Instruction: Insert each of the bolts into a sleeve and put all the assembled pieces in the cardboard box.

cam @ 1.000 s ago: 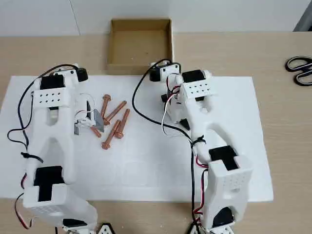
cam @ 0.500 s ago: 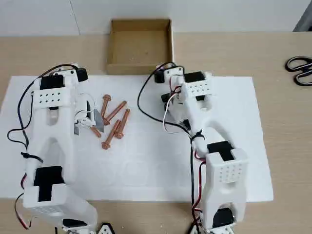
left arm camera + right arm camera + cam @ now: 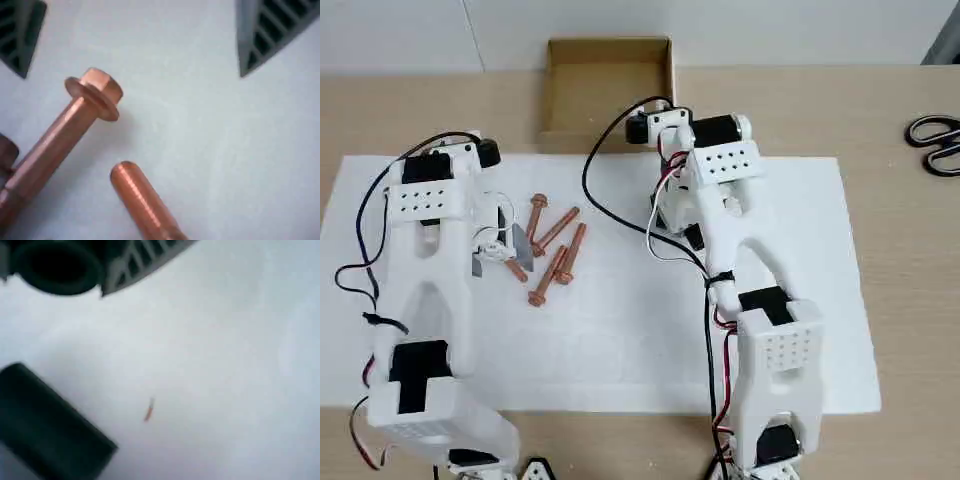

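Observation:
Several copper bolts (image 3: 558,247) lie in a loose heap on the white sheet, left of centre. My left gripper (image 3: 502,248) hangs open just above them; in the left wrist view its gap (image 3: 135,45) is over bare sheet, with a hex-headed bolt (image 3: 75,130) and another bolt's threaded end (image 3: 142,200) close by. My right gripper (image 3: 672,212) is near the sheet's far edge, shut on a black sleeve (image 3: 57,267) whose open end faces the wrist camera beside a grey finger (image 3: 142,257). A second black sleeve (image 3: 50,427) lies on the sheet below it. The cardboard box (image 3: 608,90) stands beyond.
The white sheet (image 3: 620,330) covers most of the wooden table. Scissors (image 3: 935,140) lie at the far right edge. Black cables loop from both arms over the sheet.
The right arm has swung toward the far side and slightly left, nearer the box, carrying its gripper along. The left arm and the bolts have stayed put.

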Action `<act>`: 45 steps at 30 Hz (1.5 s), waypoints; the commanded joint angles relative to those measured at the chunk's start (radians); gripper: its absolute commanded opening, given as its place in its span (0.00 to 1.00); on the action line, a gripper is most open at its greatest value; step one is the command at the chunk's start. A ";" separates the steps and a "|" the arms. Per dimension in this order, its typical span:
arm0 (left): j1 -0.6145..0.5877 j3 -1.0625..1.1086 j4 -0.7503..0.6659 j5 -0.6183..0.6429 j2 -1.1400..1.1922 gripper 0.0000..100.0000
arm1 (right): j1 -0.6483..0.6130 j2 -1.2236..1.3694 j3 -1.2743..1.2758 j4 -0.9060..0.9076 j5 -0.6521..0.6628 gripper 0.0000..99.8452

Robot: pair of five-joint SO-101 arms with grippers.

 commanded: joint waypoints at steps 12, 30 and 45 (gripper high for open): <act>0.003 -0.041 0.025 -0.008 -0.014 0.25 | -0.022 0.119 -0.041 0.008 -0.123 0.16; 0.003 -0.041 0.026 -0.008 -0.014 0.25 | -0.038 0.260 -0.038 0.008 -0.123 0.15; 0.003 -0.163 0.058 -0.018 -0.006 0.25 | -0.036 -0.073 -0.038 0.018 -0.115 0.00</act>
